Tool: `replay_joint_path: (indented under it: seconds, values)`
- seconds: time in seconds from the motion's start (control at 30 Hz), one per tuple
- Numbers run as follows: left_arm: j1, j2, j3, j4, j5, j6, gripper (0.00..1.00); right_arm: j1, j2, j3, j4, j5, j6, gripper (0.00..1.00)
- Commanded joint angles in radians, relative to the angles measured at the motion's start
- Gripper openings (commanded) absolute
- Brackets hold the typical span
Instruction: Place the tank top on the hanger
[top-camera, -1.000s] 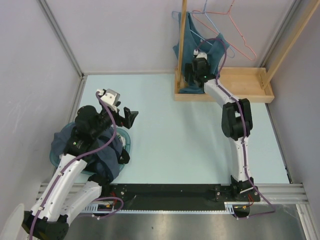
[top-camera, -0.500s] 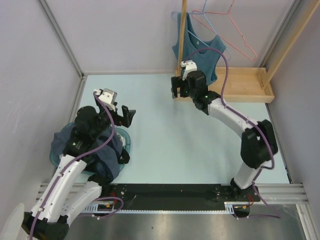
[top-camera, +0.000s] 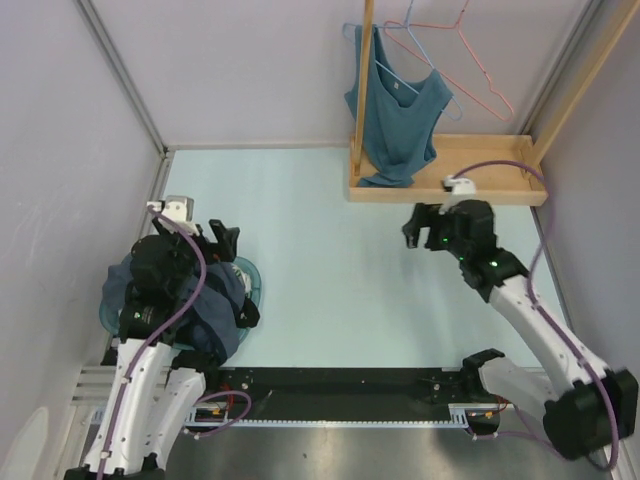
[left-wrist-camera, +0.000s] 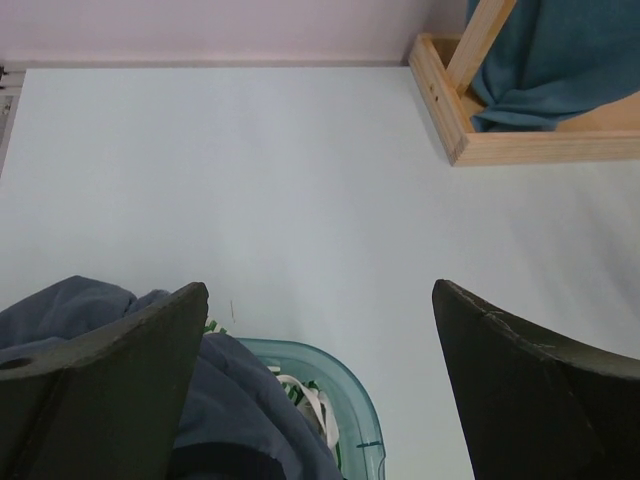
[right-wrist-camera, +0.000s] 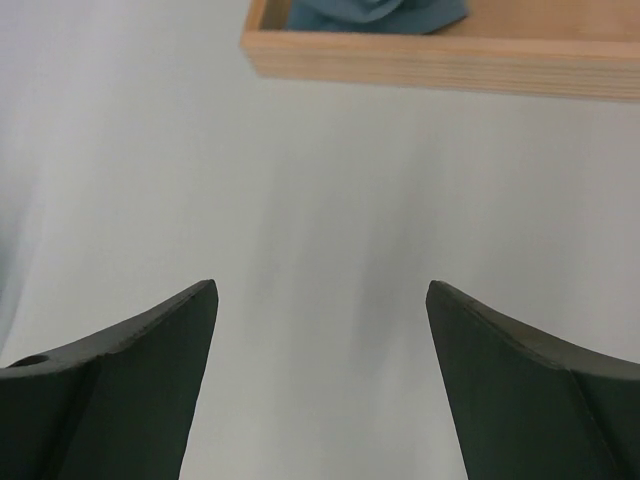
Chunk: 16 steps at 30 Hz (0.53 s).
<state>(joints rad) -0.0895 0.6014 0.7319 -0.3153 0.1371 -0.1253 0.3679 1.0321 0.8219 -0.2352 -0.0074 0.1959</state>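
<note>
The tank top (top-camera: 395, 125) hangs just right of the post (top-camera: 362, 90), its straps over the hanger (top-camera: 454, 101) and its hem bunched on the floor of the tray (top-camera: 500, 180) at the post's foot. Its long axis runs parallel to the post: straps and scooped neck point up, hem points down, and the open neck faces the arms. The garment leans a little, with its left edge against the post. A pink hanger (top-camera: 480, 75) hangs farther right of the post, partly behind the top.

By the look of it the hanging is done, so the step in hand is to get clear cleanly. The right claw (top-camera: 422, 228) sits below and right of the post's foot, over bare table, its jaws spread wide with nothing between them. It should keep that gap from the tray so that neither finger catches the hem or a strap and drags the top off its wire. The left claw (top-camera: 222, 240) is well left of the post, over the heap (top-camera: 215, 310) in the basket (top-camera: 250, 290), jaws likewise spread and empty.
</note>
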Motion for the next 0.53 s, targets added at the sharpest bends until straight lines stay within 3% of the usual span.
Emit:
replay_joint_path:
  seconds: [0.0,0.17,0.5]
  values:
    - [0.010,-0.075,-0.019,0.021,-0.004,-0.023,0.99,-0.124,-0.207,-0.003,-0.107,-0.017,0.069,0.91]
    - [0.010,-0.118,-0.017,0.010,-0.080,-0.027,0.99,-0.228,-0.348,0.008,-0.179,-0.028,0.096,0.91]
    - [0.010,-0.135,-0.023,0.013,-0.088,-0.022,0.99,-0.239,-0.379,0.028,-0.217,-0.029,0.086,0.91]
